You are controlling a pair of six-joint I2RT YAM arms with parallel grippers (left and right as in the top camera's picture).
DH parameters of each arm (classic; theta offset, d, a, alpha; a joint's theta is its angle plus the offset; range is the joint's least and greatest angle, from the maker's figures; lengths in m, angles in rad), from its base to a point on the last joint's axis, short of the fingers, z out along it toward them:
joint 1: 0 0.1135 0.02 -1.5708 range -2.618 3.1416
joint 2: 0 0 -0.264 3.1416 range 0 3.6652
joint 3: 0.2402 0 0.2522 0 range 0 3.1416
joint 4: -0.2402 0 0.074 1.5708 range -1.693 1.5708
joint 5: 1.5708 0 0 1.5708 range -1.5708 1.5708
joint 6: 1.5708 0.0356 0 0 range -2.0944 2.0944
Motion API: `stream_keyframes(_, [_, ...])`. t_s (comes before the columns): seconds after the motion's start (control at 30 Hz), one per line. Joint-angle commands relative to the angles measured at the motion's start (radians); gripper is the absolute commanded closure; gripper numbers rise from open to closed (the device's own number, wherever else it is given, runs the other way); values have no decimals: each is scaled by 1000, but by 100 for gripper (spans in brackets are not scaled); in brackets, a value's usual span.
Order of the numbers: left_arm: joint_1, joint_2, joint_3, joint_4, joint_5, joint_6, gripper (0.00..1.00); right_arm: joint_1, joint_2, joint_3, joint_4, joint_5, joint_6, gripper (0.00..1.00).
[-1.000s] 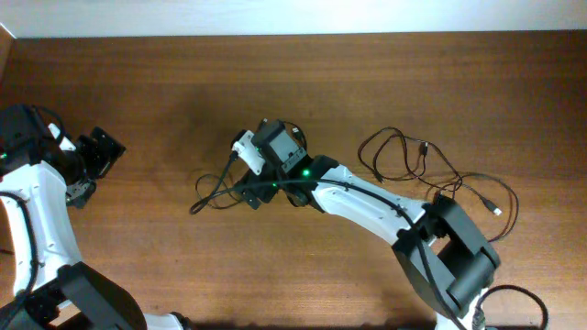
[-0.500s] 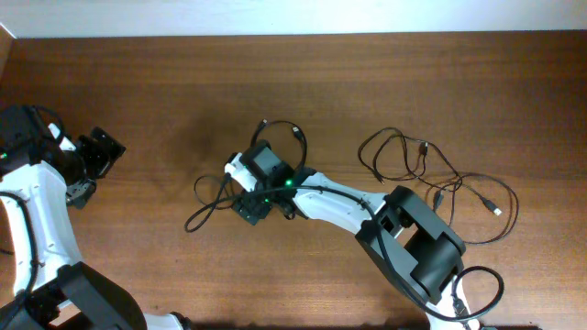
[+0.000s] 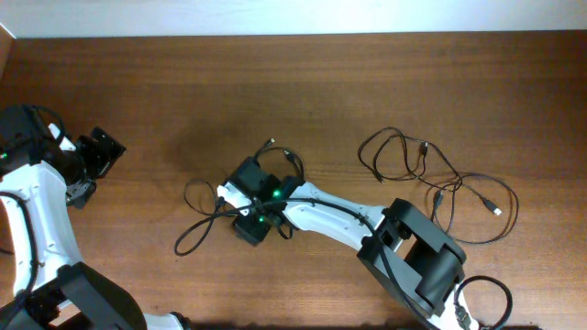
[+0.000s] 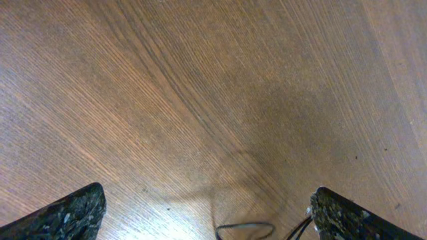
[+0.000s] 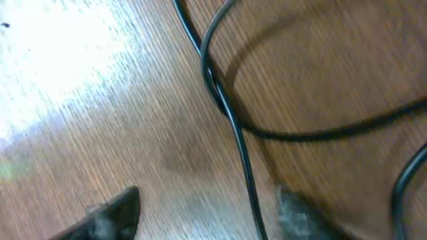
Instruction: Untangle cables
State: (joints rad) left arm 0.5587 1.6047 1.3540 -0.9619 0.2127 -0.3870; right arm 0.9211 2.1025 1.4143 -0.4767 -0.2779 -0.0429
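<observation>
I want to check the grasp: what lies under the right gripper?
The right wrist view shows a black cable on the table, running between the open fingers of the right gripper. From overhead, the gripper covers that stretch.

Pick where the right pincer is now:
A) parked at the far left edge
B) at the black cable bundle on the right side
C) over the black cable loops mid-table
C: in the overhead view the right pincer sits over the thin black cable loops in the middle of the brown wooden table, while the second bundle of thin black cables lies apart on the right.
</observation>
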Motion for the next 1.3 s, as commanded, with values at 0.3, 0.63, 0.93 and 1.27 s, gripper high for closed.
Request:
stream_keyframes(0.3, [7,-2,19,-2,8,-13,1,-1,90,60,212,187,0,2])
stream_keyframes(0.63, [7,-2,19,-2,8,-13,1,-9,40,91,273,187,30,4])
stream_keyframes(0.93, [7,-2,19,-1,8,-13,1,-130,34,38,197,146,108,3])
stream_keyframes(1.27, [7,-2,19,-1,8,-13,1,-97,48,1,250,-74,104,45])
